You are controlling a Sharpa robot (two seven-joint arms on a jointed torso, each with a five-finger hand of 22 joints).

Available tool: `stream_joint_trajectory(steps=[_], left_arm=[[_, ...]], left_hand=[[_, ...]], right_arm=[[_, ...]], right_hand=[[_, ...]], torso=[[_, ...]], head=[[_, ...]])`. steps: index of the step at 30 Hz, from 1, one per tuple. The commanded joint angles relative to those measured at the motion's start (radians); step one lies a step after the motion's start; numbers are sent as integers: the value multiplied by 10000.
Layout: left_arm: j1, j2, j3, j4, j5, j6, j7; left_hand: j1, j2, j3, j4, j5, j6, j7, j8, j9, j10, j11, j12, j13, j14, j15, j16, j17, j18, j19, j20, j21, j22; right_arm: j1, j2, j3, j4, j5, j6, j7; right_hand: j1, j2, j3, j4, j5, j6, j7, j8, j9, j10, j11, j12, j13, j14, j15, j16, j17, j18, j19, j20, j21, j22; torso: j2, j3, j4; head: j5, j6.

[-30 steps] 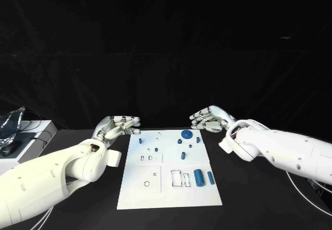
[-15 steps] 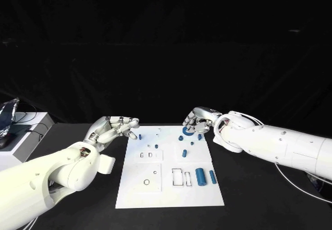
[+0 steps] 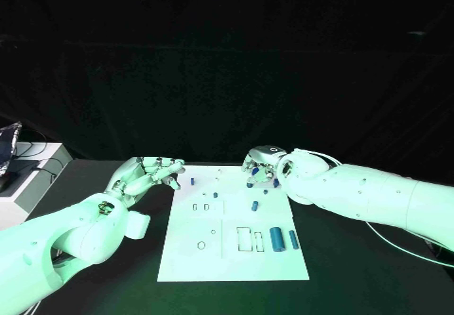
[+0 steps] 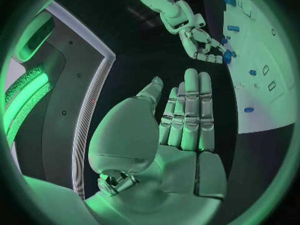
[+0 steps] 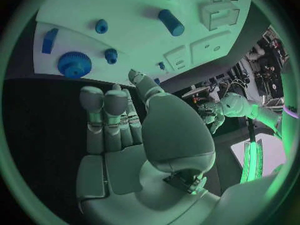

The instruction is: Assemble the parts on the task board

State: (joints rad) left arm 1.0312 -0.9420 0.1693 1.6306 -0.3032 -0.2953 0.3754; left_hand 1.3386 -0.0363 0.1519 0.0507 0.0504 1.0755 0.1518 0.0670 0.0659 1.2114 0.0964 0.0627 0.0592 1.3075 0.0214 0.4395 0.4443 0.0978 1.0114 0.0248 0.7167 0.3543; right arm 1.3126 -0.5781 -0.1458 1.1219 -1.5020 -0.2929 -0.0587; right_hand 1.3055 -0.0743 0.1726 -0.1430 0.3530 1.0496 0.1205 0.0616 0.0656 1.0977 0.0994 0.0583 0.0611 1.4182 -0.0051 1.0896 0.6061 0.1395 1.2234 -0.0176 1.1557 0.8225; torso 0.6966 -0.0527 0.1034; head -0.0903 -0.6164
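The right hand (image 3: 264, 165) has pushed further in over the far end of the task board (image 3: 203, 262) since a moment ago, and now it hovers right above the round blue gear (image 5: 74, 64) at that far edge. The left hand (image 3: 149, 174) has barely shifted, parked just off the board's far left corner. Look at the right wrist view: fingers bent and side by side, palm bare, nothing in them, so that hand is empty and partly closed, apparently lining up for a grab. The gear sits just beyond the fingertips, with a small blue peg (image 5: 110, 55) and another small piece (image 5: 101, 25) beside it, a blue block (image 5: 49, 40) off to one side. The left hand's just as empty from its own wrist camera: fingers extended, thumb apart, holding nothing, waiting off the board so it doesn't crowd the work. Nearer the robot, the big blue cylinder (image 3: 276, 239) lies flat next to a slimmer blue bar (image 3: 294, 239), beside the rectangular slots (image 3: 243, 238), and a short peg (image 3: 254, 206) rests mid-board. My read: assembly has hardly begun, most parts lying loose, and the gear looks like the first target.
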Motion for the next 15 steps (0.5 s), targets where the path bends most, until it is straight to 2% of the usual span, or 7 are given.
stream_joint_trajectory(steps=[1,2,5,6,7,10,15], left_arm=[[16,-5,23,31,-141,201,-70],[17,-6,25,26,-144,206,-77],[17,-4,31,-21,-152,231,-112],[17,1,32,-42,-154,239,-123],[17,5,33,-56,-155,243,-129],[16,27,35,-119,-158,265,-149],[15,66,36,-200,-159,317,-208]], left_hand=[[-63,-12,-66,-2,10,-73,17,-30,-7,-69,-21,-30,8,-78,-8,77,-12,73,-99,15,95,19],[-65,-15,-68,0,10,-75,18,-29,-6,-72,-20,-30,9,-81,-8,88,-17,77,-107,19,109,21],[-67,-25,-71,-1,10,-86,28,-33,-8,-83,-13,-33,7,-91,-4,92,-26,83,-114,25,121,20],[-67,-25,-71,-1,10,-86,28,-33,-8,-83,-13,-33,7,-91,-4,92,-26,83,-114,25,121,20],[-63,-23,-68,-3,9,-94,29,-34,-8,-90,-11,-33,7,-97,-2,89,-32,86,-119,28,124,18],[-58,-25,-66,-6,9,-106,43,-35,-9,-101,-6,-33,7,-101,0,87,-42,90,-124,32,131,17],[-76,-22,-71,5,9,-120,53,-34,-8,-119,2,-33,7,-98,6,90,-60,96,-131,37,144,11]], right_arm=[[7,-4,5,35,-833,-36,-680],[7,-12,5,52,-860,-69,-722],[3,-78,5,139,-784,-351,-830],[3,-102,5,163,-668,-447,-830],[2,-118,5,177,-595,-496,-827],[1,-189,5,242,-425,-615,-834],[-19,-265,5,336,-479,-493,-1005]], right_hand=[[-126,-103,52,98,44,-91,-142,20,9,-14,3,2,28,-36,49,623,740,-155,345,6,374,783],[-280,-185,2,226,145,-143,-242,14,8,-101,37,15,48,-43,89,1021,1355,-184,429,41,486,1056],[-362,-325,41,413,194,-151,-270,4,4,-39,34,74,30,-170,134,1483,2164,-203,557,105,655,1673],[-343,-413,50,423,98,-140,-313,-16,-1,-55,-9,76,36,-634,75,134,564,-341,1420,20,1456,2916],[-294,-436,113,405,79,-183,-329,-42,-12,82,-103,73,29,-349,-40,-442,171,-203,1366,-55,1215,2623],[-223,-311,344,342,80,-40,-200,15,14,631,-206,210,72,-130,-115,-218,380,-365,1725,-84,1589,3280],[-375,-456,917,73,-49,288,-104,12,17,1075,-288,53,59,-18,-171,408,1124,-364,1938,-191,1678,3609]], torso=[[87,-20,102],[96,-17,108],[126,-11,125],[134,-11,124],[136,-11,124],[173,-19,138],[241,-27,157]], head=[[-59,-15],[-69,-15],[-90,-11],[-96,-7],[-97,-8],[-117,14],[-150,61]])
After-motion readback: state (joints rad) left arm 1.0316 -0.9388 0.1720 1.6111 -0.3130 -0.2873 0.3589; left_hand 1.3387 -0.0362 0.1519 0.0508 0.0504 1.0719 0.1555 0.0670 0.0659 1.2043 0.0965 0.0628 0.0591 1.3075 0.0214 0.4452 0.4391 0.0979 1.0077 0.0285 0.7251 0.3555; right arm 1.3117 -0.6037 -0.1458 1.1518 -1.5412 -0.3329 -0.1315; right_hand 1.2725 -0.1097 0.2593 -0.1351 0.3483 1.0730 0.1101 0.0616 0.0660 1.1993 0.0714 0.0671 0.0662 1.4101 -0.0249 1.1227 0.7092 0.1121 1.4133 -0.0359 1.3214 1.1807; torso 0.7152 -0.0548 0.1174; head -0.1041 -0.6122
